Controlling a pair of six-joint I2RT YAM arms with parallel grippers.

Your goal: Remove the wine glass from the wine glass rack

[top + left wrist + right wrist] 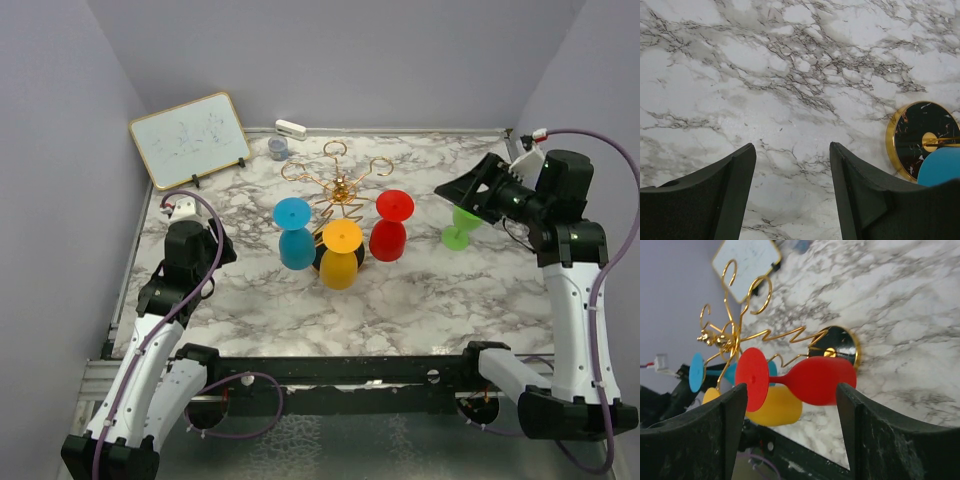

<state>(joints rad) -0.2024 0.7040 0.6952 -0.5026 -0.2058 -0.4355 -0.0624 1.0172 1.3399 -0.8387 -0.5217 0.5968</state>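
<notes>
Right wrist view frames the red glass (820,380), hung foot-up on the wine glass rack (720,340), between the spread jaws of the right gripper (790,390), probably to line up a grasp. The left gripper (792,147) hangs open, clear of the work.

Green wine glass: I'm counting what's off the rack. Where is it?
In the top view, the green wine glass sits far right on the table, partly under the right gripper, right of the red glass.

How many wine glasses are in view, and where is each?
4. The blue glass, yellow glass and red glass hang upside down on the wine glass rack; the green glass is off it, partly hidden behind the right gripper.
</notes>
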